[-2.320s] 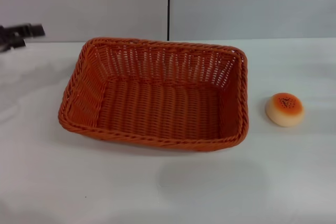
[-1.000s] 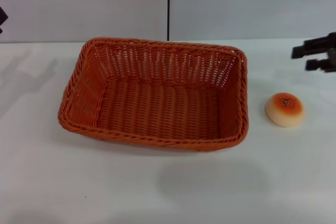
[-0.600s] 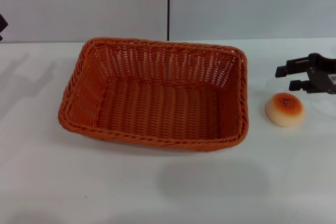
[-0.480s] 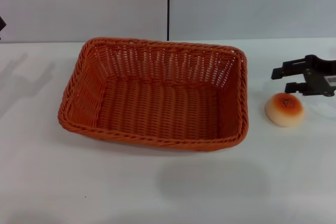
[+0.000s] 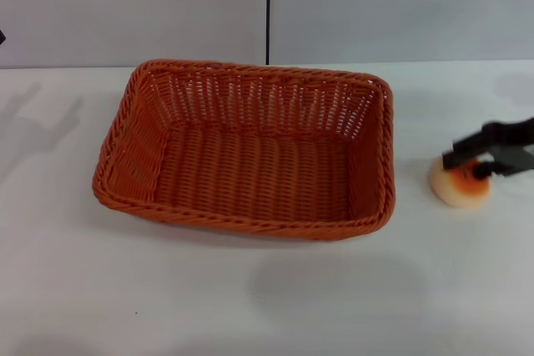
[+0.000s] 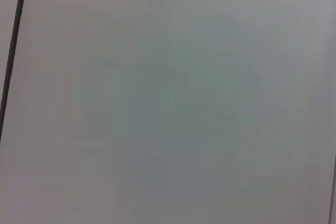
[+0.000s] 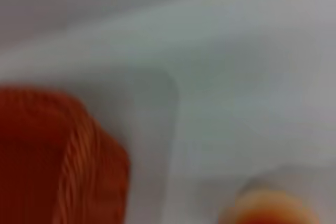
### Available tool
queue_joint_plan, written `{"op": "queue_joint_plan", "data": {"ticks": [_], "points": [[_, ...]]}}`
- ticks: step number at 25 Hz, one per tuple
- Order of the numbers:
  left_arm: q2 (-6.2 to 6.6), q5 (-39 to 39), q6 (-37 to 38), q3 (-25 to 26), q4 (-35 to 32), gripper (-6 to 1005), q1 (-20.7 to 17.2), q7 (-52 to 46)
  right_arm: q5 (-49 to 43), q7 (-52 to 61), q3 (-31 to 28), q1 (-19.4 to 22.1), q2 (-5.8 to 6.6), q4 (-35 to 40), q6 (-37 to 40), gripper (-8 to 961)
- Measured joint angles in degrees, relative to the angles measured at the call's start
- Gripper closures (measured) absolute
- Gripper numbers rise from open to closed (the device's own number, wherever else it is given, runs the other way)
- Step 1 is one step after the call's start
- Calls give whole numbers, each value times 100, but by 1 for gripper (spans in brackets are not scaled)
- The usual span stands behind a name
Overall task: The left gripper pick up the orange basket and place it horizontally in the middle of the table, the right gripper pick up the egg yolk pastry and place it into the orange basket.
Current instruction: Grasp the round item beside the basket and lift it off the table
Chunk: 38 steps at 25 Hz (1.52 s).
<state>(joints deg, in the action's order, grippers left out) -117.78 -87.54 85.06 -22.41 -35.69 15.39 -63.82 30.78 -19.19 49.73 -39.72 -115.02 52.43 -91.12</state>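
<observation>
The orange basket (image 5: 250, 152) lies lengthwise across the middle of the white table (image 5: 250, 306), empty; one of its corners (image 7: 63, 166) shows in the right wrist view. To its right sits the egg yolk pastry (image 5: 455, 192), also seen blurred in the wrist view (image 7: 273, 211). My right gripper (image 5: 464, 167) reaches in from the right edge, open, its two black prongs low over the top of the pastry and covering part of it. Of my left gripper only a dark sliver (image 5: 2, 37) shows at the far left edge, well away from the basket.
A grey wall with a dark vertical seam (image 5: 268, 10) stands behind the table's back edge. The left wrist view shows only that wall and seam (image 6: 13, 51). Bare tabletop lies in front of the basket and to its left.
My right gripper has come in from the right and dropped from behind the pastry onto its top. The left gripper has drawn back off the left edge. The basket has not moved; the pastry has shifted slightly to the right and front.
</observation>
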Motion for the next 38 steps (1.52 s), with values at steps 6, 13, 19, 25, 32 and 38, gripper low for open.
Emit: {"op": "queue_joint_plan", "data": {"ticks": [6, 13, 19, 25, 32, 38], "points": [[1, 0, -12, -9, 0, 184, 31, 7, -387, 7, 161, -232, 14, 168, -426, 380], [-6, 31, 36, -11, 4, 184, -12, 11, -663, 9, 106, -193, 35, 128, -202, 383], [-8, 36, 41, -2, 1, 184, -52, 11, -733, -63, 109, -169, 34, -69, 89, 385], [-8, 36, 55, -15, 0, 184, -68, 10, -724, -150, 125, -167, 9, -90, 357, 388], [-8, 36, 66, -8, 2, 184, -98, 10, -714, -249, 102, -143, 0, -80, 690, 528], [-8, 36, 103, -9, 6, 184, -107, 8, -621, -395, 94, -126, -20, -105, 1001, 646]]}}
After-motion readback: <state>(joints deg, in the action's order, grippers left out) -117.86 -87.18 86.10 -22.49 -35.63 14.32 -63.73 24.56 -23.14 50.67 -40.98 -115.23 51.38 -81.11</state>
